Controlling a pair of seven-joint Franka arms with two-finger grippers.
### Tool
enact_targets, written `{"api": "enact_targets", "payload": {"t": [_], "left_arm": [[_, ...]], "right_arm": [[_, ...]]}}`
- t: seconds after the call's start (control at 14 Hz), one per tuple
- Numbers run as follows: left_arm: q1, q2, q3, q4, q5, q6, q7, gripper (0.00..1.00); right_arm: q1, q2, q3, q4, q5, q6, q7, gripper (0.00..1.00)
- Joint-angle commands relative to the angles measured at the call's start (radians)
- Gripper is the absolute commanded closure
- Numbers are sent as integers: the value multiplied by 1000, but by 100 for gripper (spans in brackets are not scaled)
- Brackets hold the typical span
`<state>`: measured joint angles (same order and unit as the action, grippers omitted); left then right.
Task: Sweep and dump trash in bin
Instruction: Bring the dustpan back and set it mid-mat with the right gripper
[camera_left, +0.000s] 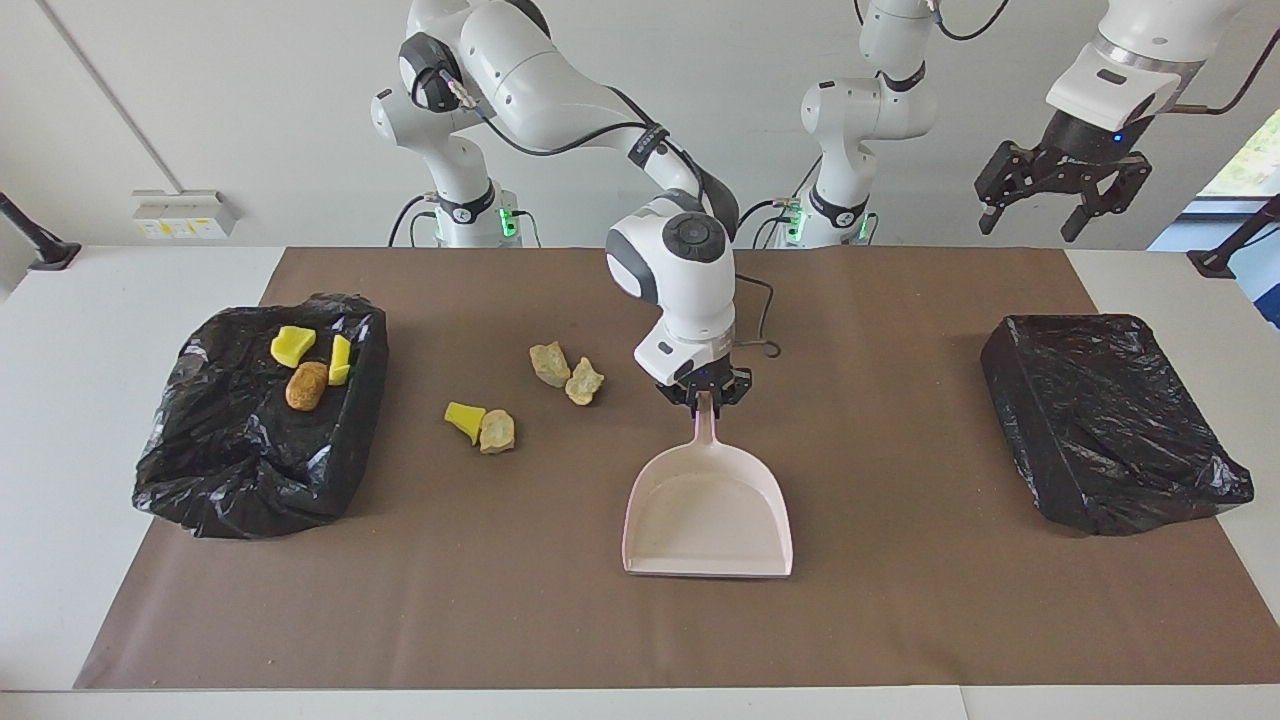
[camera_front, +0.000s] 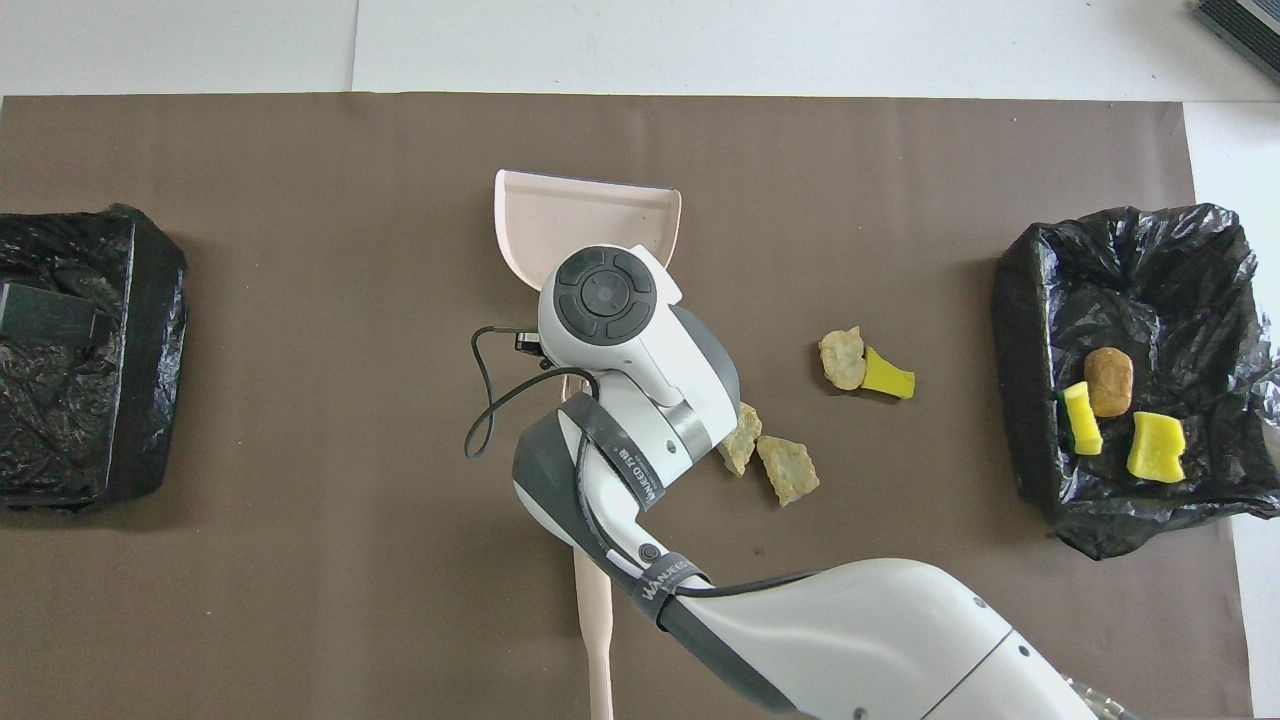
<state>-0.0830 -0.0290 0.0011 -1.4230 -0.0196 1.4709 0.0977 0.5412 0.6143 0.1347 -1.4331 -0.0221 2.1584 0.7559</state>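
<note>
Dustpan gripped mid-counter, four scraps loose on the mat

At the right arm's end of the counter (camera_left: 60, 400), a bin lined with black plastic (camera_left: 260, 420) holds three pieces of trash (camera_left: 305, 365): two yellow wedges and a brown lump. On the brown mat (camera_left: 500, 600) beside it lie a yellow wedge touching a tan lump (camera_left: 480, 425), then two pale lumps (camera_left: 567, 372) nearer the robots. The right pincer (camera_left: 705, 392) is clamped tight on the handle of the pink dustpan (camera_left: 708, 515), whose pan rests on the mat. A brush (camera_front: 597, 610) lies partly under that arm. A second black-lined bin (camera_left: 1110, 420) sits at the left arm's end; the left pincer (camera_left: 1060, 190) hangs high over that end, fingers spread wide, holding nothing
</note>
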Motion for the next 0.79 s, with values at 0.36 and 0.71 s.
{"api": "enact_targets", "payload": {"t": [0.36,0.71], "left_arm": [[11,-23,-16,-5,12,-3,7,0],[-4,9,-26,3,7,12,14,0]], "right_arm": [[26,-175,2,-99,17,-152,29,0],[51,-471,39,-467,126,-149,31,0]]}}
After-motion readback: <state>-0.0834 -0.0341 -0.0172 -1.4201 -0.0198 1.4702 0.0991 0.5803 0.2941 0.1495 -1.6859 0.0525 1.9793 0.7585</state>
